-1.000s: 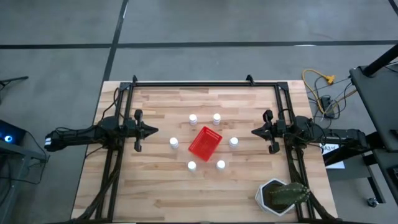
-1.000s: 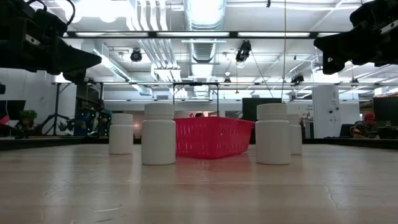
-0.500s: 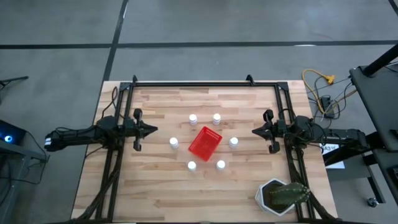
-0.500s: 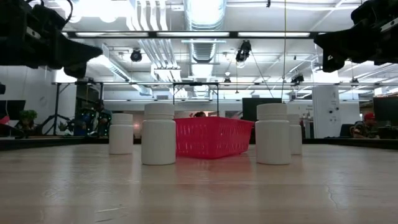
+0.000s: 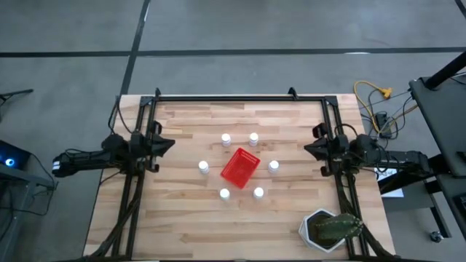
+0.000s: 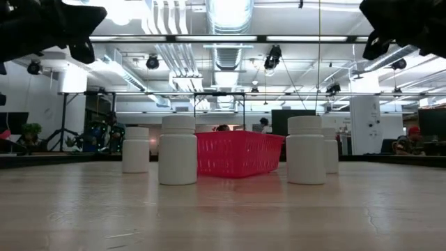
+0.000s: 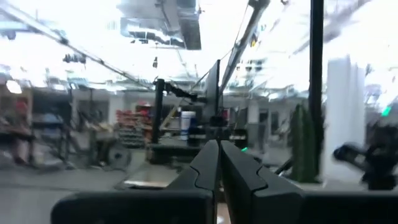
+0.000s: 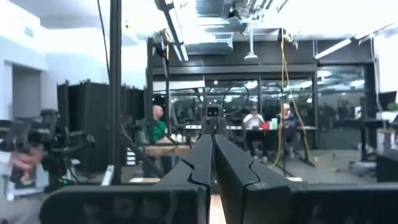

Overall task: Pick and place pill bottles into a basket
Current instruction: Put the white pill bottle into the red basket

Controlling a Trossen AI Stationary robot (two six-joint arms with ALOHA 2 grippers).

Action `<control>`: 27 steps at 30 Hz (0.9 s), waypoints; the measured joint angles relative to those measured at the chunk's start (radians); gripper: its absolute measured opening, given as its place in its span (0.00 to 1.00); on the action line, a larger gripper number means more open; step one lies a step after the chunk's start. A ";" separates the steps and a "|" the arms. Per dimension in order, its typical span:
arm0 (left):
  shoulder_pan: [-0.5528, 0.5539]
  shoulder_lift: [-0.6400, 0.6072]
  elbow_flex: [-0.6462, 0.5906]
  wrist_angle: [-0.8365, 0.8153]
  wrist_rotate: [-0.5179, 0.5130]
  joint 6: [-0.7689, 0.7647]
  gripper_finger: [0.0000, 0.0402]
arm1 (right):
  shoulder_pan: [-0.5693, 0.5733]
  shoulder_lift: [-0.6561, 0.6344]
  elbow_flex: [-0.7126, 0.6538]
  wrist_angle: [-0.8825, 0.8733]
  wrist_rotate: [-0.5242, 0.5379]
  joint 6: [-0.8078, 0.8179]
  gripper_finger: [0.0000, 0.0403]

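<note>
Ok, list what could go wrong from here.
1. The six bottles ring the basket closely, so reaching for one may topple a neighbour or nudge the basket.
2. The basket sits askew to the table edges, so a drop could catch its rim.
3. The left gripper and right gripper are both shut and must open before descending.

A small bright red basket [image 5: 240,166] with low mesh sides sits tilted at an angle, holding nothing. Six small white pill bottles with round caps stand upright in a ring around the basket, none touching it: two behind it [image 5: 226,139] [image 5: 253,138], one at each side [image 5: 204,167] [image 5: 274,166], two in front [image 5: 224,193] [image 5: 258,193].
</note>
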 joint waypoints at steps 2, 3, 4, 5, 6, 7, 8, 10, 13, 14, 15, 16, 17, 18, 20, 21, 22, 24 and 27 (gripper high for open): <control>0.000 0.000 0.000 -0.002 0.000 -0.102 0.00 | 0.000 0.005 0.000 -0.010 0.025 0.052 0.02; 0.000 0.001 0.000 -0.002 0.000 -0.153 0.00 | 0.000 0.011 0.000 -0.014 0.041 0.077 0.02; 0.000 0.001 0.000 -0.002 0.000 -0.196 0.00 | 0.000 0.018 0.000 -0.017 0.058 0.093 0.02; 0.000 0.004 0.000 -0.002 0.000 -0.226 0.00 | 0.000 0.026 0.000 -0.020 0.072 0.096 0.02; 0.000 0.008 0.000 -0.002 0.000 -0.243 0.00 | 0.000 0.035 0.000 -0.023 0.079 0.096 0.02; 0.000 0.012 0.000 -0.004 0.000 -0.246 0.00 | 0.000 0.047 0.000 -0.024 0.081 0.097 0.02; 0.000 0.016 0.000 -0.004 0.000 -0.246 0.00 | 0.000 0.059 0.000 -0.029 0.081 0.099 0.02; 0.000 0.028 0.000 -0.003 0.000 -0.248 0.00 | 0.000 0.089 0.000 -0.032 0.081 0.122 0.02; 0.000 0.062 0.000 -0.010 0.001 -0.288 0.00 | 0.000 0.146 0.000 -0.034 0.081 0.211 0.02; 0.000 0.077 0.000 -0.012 0.001 -0.290 0.00 | 0.000 0.166 0.000 -0.035 0.081 0.230 0.02; 0.000 0.095 0.000 -0.012 0.002 -0.290 0.00 | 0.000 0.187 0.000 -0.035 0.081 0.244 0.02; 0.000 0.114 0.000 -0.012 0.006 -0.290 0.00 | 0.000 0.207 0.000 -0.033 0.081 0.255 0.02; 0.000 0.134 0.001 -0.012 0.011 -0.290 0.00 | 0.000 0.225 0.000 -0.029 0.081 0.260 0.02; 0.000 0.154 0.004 -0.013 0.016 -0.288 0.00 | 0.000 0.241 0.000 -0.023 0.081 0.261 0.02; 0.000 0.196 0.018 -0.012 0.034 -0.287 0.00 | 0.000 0.272 0.005 -0.015 0.081 0.259 0.02; 0.000 0.217 0.026 -0.011 0.047 -0.287 0.00 | 0.000 0.285 0.014 -0.015 0.081 0.252 0.02; 0.000 0.238 0.034 -0.011 0.061 -0.286 0.00 | 0.000 0.297 0.025 -0.015 0.081 0.238 0.02; 0.000 0.278 0.049 -0.011 0.081 -0.286 0.00 | 0.000 0.321 0.051 -0.015 0.076 0.192 0.02; 0.000 0.330 0.068 -0.011 0.099 -0.285 0.00 | 0.000 0.358 0.106 -0.061 0.067 0.126 0.02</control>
